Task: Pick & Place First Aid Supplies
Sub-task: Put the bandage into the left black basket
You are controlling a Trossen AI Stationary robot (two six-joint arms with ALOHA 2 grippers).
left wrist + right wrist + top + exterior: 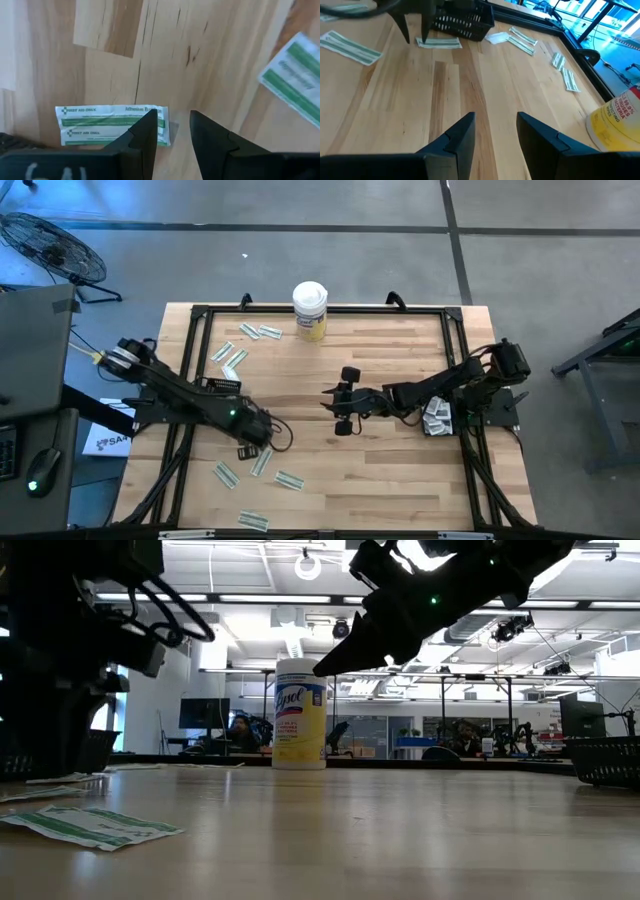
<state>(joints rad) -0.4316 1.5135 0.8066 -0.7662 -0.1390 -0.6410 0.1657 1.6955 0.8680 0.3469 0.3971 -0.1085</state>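
Pale green-white first aid packets lie flat on the wooden table: several near the front left (227, 475) and several at the far left (235, 360). My left gripper (247, 448) points straight down, open, low over the table. One finger (145, 132) stands over the end of a packet (100, 125); bare wood shows in the gap. The right wrist view shows this gripper (416, 40) beside the same packet (439, 43). My right gripper (328, 408) hangs open above the table's middle, slanting down toward the left, with nothing between its fingers (495, 117). My left gripper comes from above with one fingertip over the packet's end (162, 125). The finger itself hides that spot, so I cannot tell whether it touches the packet. The packet lies flat on the table.
A white-lidded yellow canister (310, 310) stands at the far edge. One black basket (462, 22) sits just beyond my left gripper. Under my right arm lie white packets (437, 417). Another packet (295, 80) lies close to my left gripper. A black frame (330, 310) rims the table.
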